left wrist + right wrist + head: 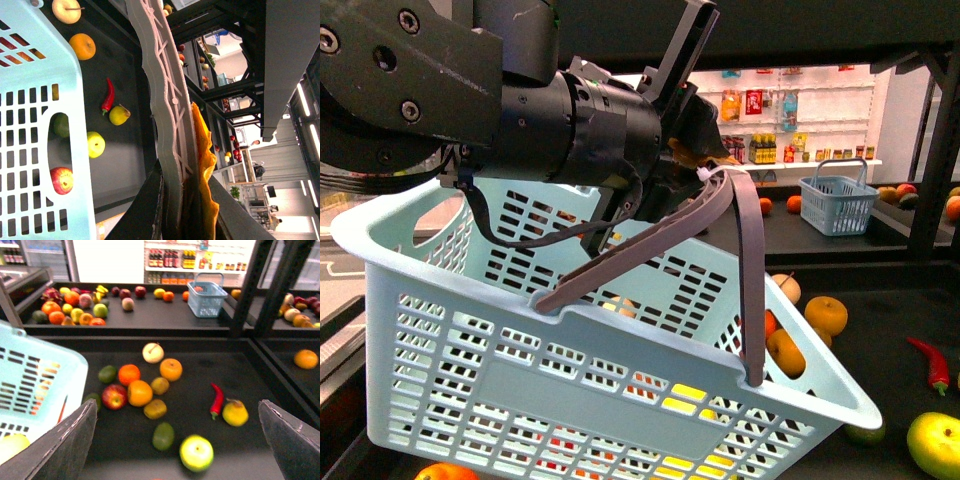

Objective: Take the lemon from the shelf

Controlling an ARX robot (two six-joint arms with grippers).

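The lemon (235,412), small, yellow and oval, lies on the black shelf tray (200,375) beside a red chili (216,399); it also shows in the left wrist view (119,115). In the front view it is out of sight. My right gripper (177,410) is open and empty above the tray, with the lemon between its fingers (292,440) and closer to one of them. My left gripper (705,160) is shut on the grey basket handle (160,90) and holds the light-blue basket (520,400) up over the tray's left side.
A yellow-green apple (196,452), a green fruit (163,436), oranges (139,392), a red apple (114,396) and brownish fruits (155,409) lie near the lemon. Black uprights (250,290) stand at the right. A small blue basket (206,297) and more fruit sit on the far shelf.
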